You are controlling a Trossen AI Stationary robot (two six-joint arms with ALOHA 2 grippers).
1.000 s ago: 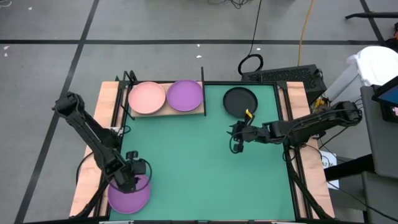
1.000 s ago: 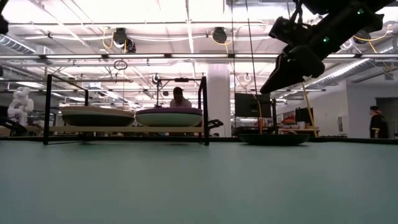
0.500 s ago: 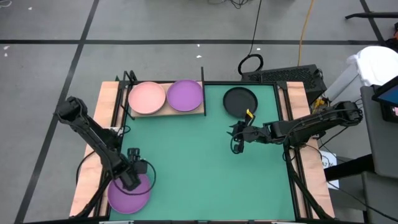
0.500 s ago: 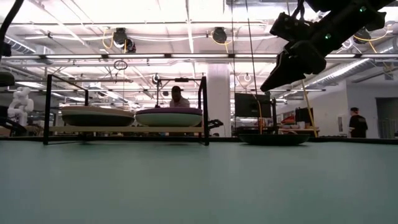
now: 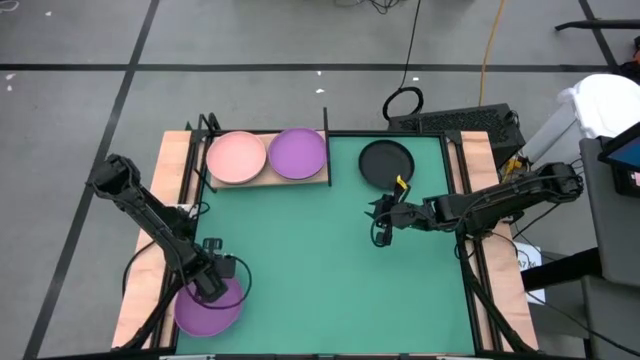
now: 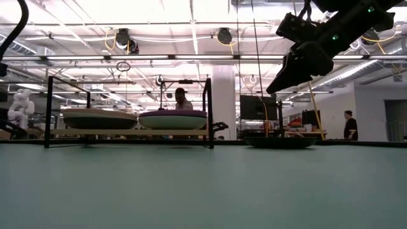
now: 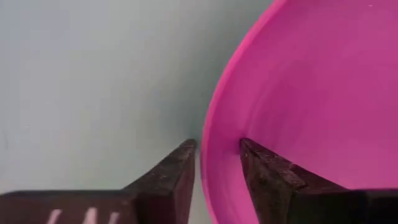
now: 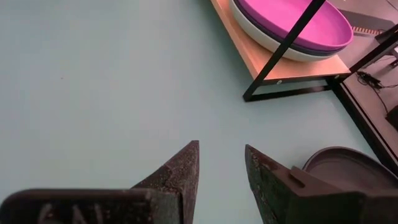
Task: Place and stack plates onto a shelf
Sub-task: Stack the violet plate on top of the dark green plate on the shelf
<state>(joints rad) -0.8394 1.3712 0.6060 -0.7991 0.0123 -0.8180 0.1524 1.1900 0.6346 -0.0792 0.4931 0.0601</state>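
Observation:
A purple plate (image 5: 208, 310) lies at the mat's near left corner. My left gripper (image 5: 212, 283) stands over its far rim, one finger on each side of the rim, and is still closing on it (image 7: 217, 143). The wooden shelf (image 5: 265, 181) stands at the far left and carries a pink-topped stack (image 5: 236, 158) and a purple-topped stack (image 5: 297, 153). A black plate (image 5: 386, 163) rests flat on the mat to the right of the shelf. My right gripper (image 5: 378, 222) hangs above the mat just near of the black plate, narrowly open and empty (image 8: 222, 146). My left gripper has the purple plate's far rim (image 7: 211, 155) between its two fingers, one finger (image 7: 264, 168) inside the bowl and the other (image 7: 177, 171) outside over the mat. The fingers come from above, pointing down. Whether the plate is off the mat does not show.
The shelf's black posts (image 6: 208, 111) stand at its corners. Wooden table strips (image 5: 175, 180) flank the green mat (image 5: 330, 270), whose middle is bare. A keyboard and cables (image 5: 455, 120) lie beyond the far right edge. People show in the room behind (image 6: 182, 98).
My left arm has shifted a little toward the table's near edge, and its gripper has settled onto the purple plate's far rim.

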